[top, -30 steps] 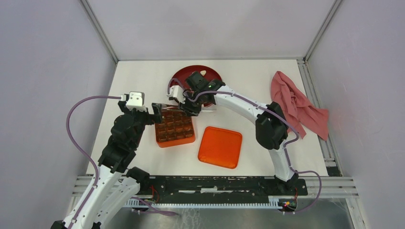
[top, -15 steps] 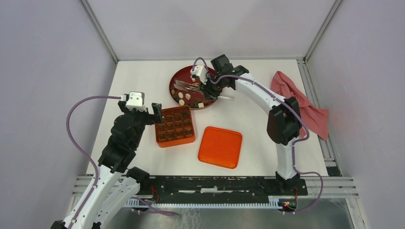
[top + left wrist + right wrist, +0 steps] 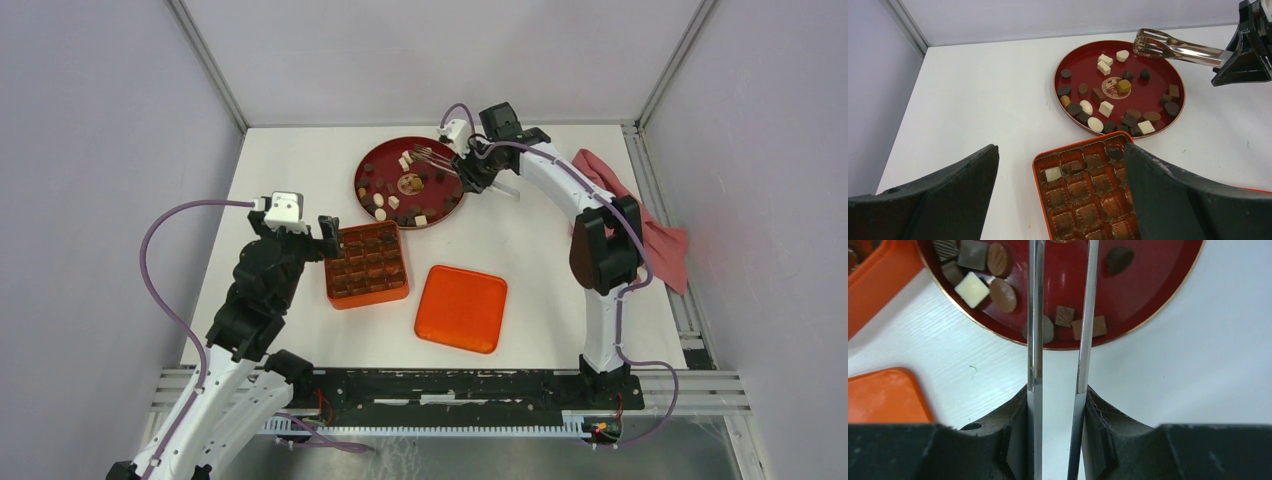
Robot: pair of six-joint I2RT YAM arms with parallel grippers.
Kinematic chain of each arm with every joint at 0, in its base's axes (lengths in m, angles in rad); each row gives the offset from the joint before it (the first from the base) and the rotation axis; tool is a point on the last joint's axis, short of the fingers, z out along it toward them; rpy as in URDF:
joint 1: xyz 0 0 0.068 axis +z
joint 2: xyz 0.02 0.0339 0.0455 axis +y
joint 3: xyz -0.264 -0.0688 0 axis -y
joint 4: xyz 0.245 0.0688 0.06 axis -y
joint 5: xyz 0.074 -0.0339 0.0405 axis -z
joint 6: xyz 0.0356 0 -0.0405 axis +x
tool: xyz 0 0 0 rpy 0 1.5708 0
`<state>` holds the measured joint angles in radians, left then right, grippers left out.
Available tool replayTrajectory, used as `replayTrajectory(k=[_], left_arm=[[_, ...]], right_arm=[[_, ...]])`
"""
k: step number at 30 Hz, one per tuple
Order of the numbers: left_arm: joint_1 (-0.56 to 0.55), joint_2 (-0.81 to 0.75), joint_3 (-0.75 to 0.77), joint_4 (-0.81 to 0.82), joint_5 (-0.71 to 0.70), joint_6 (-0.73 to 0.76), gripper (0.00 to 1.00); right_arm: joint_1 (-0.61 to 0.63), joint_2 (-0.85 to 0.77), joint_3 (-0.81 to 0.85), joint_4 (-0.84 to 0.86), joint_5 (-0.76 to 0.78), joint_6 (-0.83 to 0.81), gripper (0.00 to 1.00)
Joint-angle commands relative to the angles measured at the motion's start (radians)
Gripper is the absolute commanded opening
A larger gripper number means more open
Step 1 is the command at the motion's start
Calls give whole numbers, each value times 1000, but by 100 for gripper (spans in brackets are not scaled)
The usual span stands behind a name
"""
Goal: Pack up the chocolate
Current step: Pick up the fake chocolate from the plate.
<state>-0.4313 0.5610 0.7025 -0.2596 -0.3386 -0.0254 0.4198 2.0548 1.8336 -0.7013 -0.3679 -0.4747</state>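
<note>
The chocolate point(image 3: 1106, 108) lies mostly loose on the red plate point(image 3: 1153, 95) at the back of the bench point(image 3: 290, 170). A few pieces already sit in the orange tray point(image 3: 1068, 146) nearer us. We judge the pieces light, rigid and smooth. They are likely to skate on the glossy plate and to scuff or crack if squeezed hard, so we would take each one across its flat sides, gently.

Our right hand point(image 3: 1055, 410) is clenched on the metal tongs point(image 3: 1173, 47), whose tips hang over the plate's far side with no piece between them. Our left hand point(image 3: 326, 236) is released wide, just beside the tray.

The bench is white, flat and matte. The tray's lid point(image 3: 461, 308) and a pink cloth point(image 3: 620, 215) lie well apart from the plate, inside pale walls.
</note>
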Motion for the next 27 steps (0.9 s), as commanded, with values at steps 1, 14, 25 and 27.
replayTrajectory(k=[1,14,25,27], left_arm=[[6,2,17,26,4,-25,99],[6,1,19,26,7,-25,99],[5,4,19,25,9,-25,99],[5,4,19,25,10,-25,99]], right_arm=[[-36,41,-2,47,32,20,39],[-84,127,6,52,69,38,41],[-84,172,21,52,78,51,44],[-85,178,22,56,83,54,44]])
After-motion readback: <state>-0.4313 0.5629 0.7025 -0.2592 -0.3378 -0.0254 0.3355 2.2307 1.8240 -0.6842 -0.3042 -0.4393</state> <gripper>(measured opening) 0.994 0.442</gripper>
